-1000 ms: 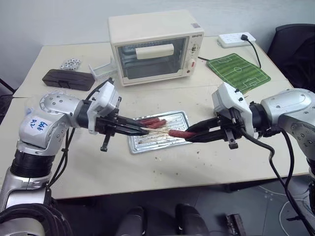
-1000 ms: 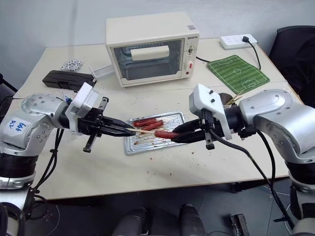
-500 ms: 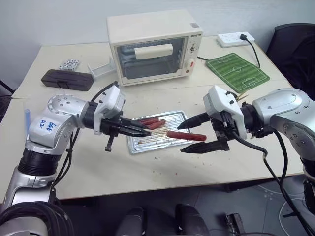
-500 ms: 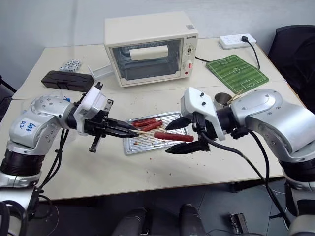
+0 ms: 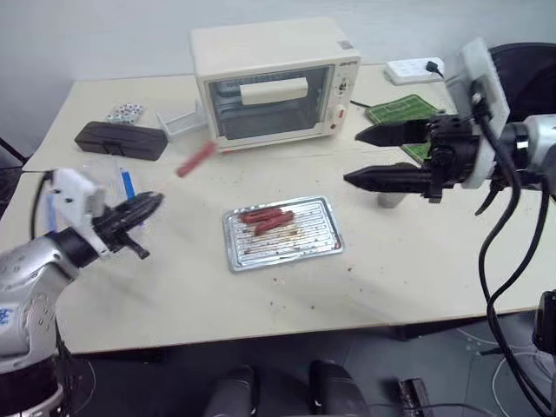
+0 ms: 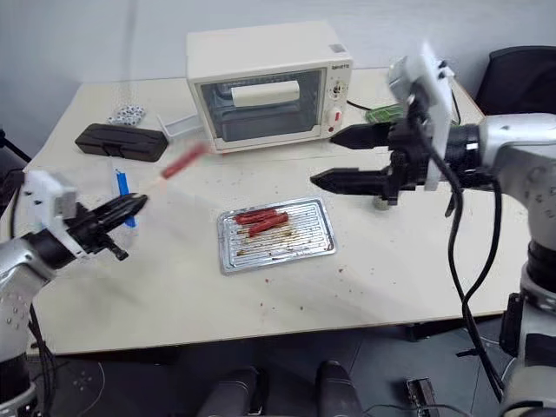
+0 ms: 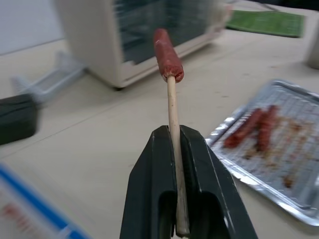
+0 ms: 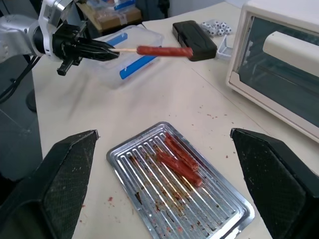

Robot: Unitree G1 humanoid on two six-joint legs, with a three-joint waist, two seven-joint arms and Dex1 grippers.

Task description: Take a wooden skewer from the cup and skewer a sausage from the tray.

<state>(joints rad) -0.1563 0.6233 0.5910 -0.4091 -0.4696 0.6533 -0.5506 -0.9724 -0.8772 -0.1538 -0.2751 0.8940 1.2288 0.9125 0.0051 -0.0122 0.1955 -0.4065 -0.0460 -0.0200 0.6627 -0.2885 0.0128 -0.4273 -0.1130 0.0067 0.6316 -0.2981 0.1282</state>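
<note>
Now left fingers (image 7: 177, 174) clamp the skewer (image 7: 173, 124); right fingers (image 5: 369, 156) gape above the tray (image 5: 323, 228).

Shiny ridged metal tray (image 5: 324, 228); wooden skewer (image 7: 174, 149).

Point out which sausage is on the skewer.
The sausage on the tip of the skewer, held in the left gripper off the table. The other two lie in the tray.

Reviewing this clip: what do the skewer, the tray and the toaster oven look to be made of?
The skewer: pale, matte wood, by its tan colour. The tray: shiny metal, likely aluminium or steel, with bright reflections on its ridges. The toaster oven: cream painted casing, metal or plastic unclear, with a see-through door, probably glass.
</note>
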